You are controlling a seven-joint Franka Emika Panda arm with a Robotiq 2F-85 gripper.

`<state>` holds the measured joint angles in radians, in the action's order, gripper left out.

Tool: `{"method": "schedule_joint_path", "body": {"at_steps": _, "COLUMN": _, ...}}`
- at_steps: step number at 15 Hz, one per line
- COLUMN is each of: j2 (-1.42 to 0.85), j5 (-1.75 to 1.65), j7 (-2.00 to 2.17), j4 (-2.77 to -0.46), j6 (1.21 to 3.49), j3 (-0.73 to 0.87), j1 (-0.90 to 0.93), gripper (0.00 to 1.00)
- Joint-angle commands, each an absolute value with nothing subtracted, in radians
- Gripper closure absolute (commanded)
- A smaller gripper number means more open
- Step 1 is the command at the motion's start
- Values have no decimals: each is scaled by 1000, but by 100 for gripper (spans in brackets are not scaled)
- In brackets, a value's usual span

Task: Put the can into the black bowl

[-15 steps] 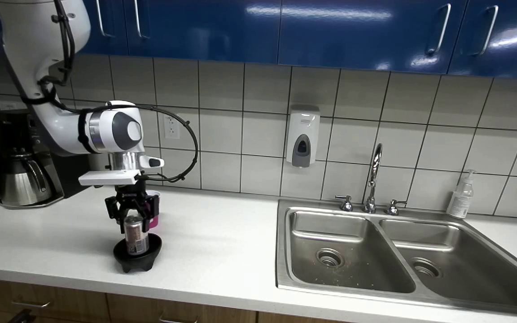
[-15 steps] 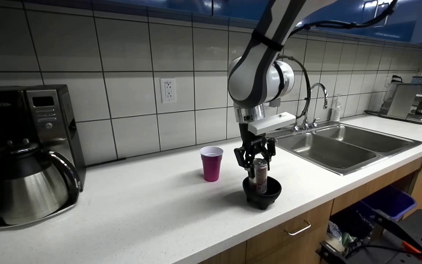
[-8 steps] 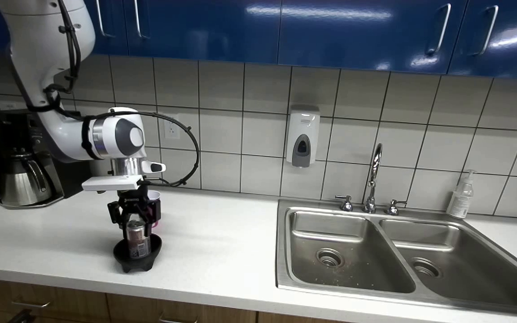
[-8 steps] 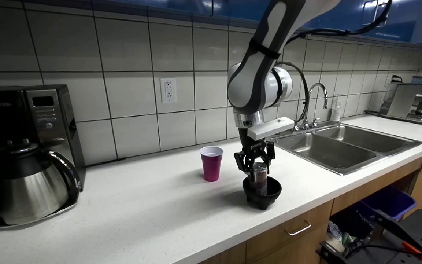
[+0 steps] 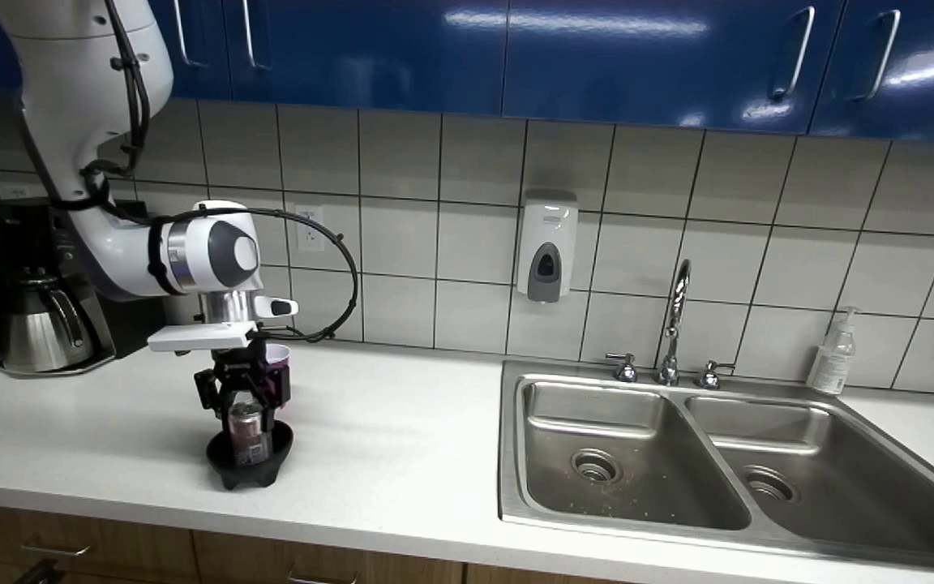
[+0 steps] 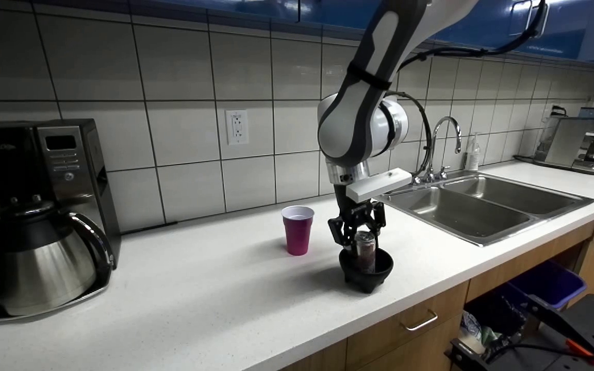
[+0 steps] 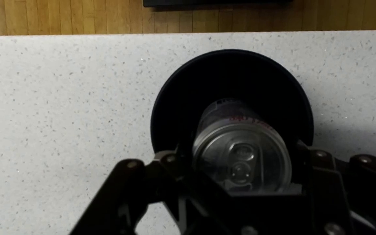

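Can down inside black bowl, close to upright, upper pt above rim; base hidden, so can't tell if touching bowl's floor; ring-pull lid facing camera in wrist view, w/ bit of red lettering on side; bowl on short stubby feet, on white counter nr front edge, w/ strip of bare top btwn rim & edge in wrist view; gripper pointing down over bowl, fingers open on either side of can, tips abt level w/ bowl rim; arm bent above, w/ black cable looping out sideways; pink cup upright, nearer back edge than bowl, apart from bowl & gripper; coffee pot & coffee maker twd left end of counter in both exterior views, nr back edge; wall outlet above back edge; double sink set into counter, right of bowl in both exterior views; faucet at sink's back rim, pump bottle by its far back corner; soap dispenser on tiled wall above back edge; blue cabinets up top; wood drawers under front edge; blue bin below, past drawers.
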<state>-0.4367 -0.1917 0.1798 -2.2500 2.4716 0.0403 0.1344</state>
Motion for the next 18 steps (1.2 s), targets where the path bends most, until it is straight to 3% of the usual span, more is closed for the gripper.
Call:
{"method": "schedule_joint_path", "body": {"at_steps": 1, "j2": -436, "j5": -221, "j7": 218, "j4": -2234, "j6": 2461, "j3": 53, "j1": 154, "gripper": 4}}
{"method": "schedule_joint_path", "body": {"at_steps": 3, "j2": -429, "j5": -219, "j7": 217, "j4": -2233, "j6": 2456, "j3": 52, "j1": 155, "gripper": 0}}
{"method": "schedule_joint_path", "body": {"at_steps": 17, "j2": -216, "j5": -186, "j7": 157, "j4": -2269, "j6": 2178, "j3": 22, "j1": 116, "gripper": 0}}
{"method": "schedule_joint_path", "body": {"at_steps": 18, "j2": -266, "j5": -196, "j7": 184, "j4": -2242, "j6": 2234, "j3": 21, "j1": 120, "gripper": 0}}
